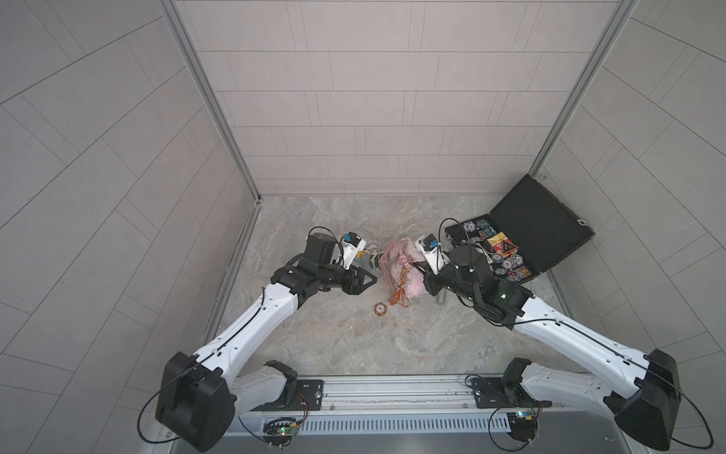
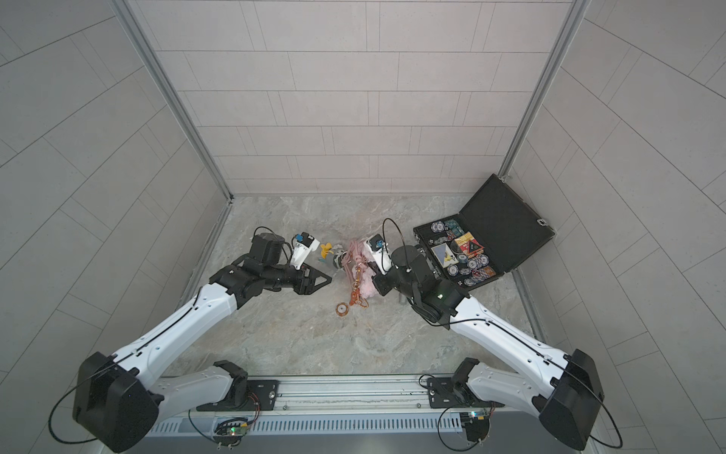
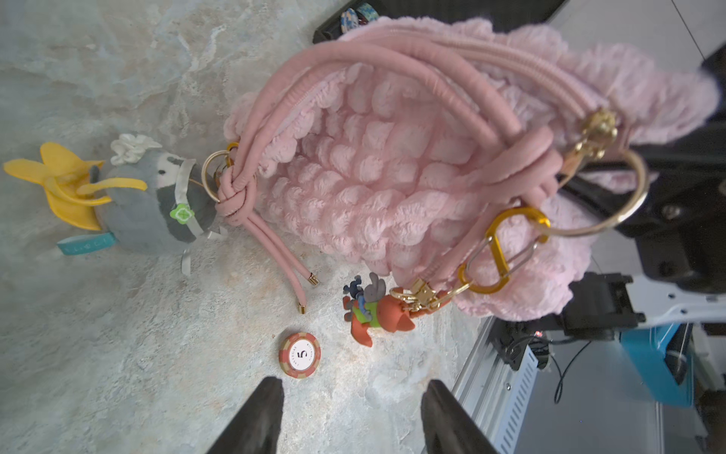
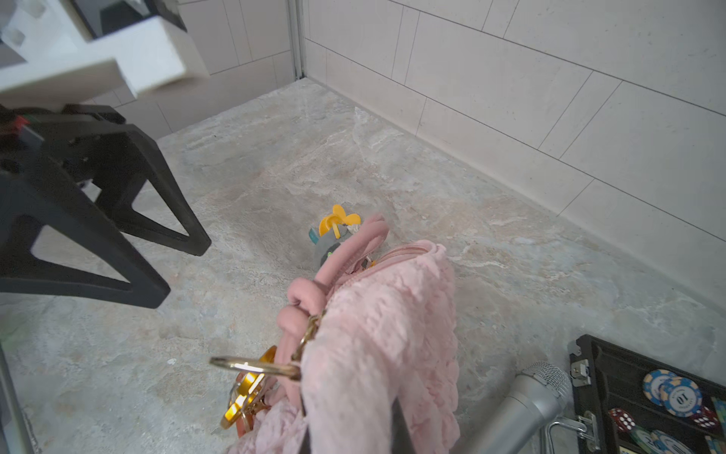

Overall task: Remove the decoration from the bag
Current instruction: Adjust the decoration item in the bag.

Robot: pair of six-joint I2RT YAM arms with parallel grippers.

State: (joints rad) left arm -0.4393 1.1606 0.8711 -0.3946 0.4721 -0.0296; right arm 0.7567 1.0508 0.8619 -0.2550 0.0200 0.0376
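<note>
The pale pink puffy bag (image 3: 373, 169) lies on its side mid-table, seen in both top views (image 1: 414, 285) (image 2: 367, 289). A grey plush decoration (image 3: 157, 212) with a yellow banana peel hangs from a gold ring at one strap knot. An orange fox charm (image 3: 377, 310) hangs from an orange carabiner (image 3: 506, 251) at the bag's other end. My left gripper (image 3: 355, 397) is open and empty, hovering short of the fox charm. My right gripper (image 4: 353, 432) is shut on the bag's fluffy fabric (image 4: 385, 334), which hides most of its fingers.
A red poker chip (image 3: 299, 355) lies loose on the table near the fox charm. An open black briefcase (image 1: 542, 232) full of chips and cards stands at the back right. A silver microphone (image 4: 522, 408) lies between bag and case. Walls enclose three sides.
</note>
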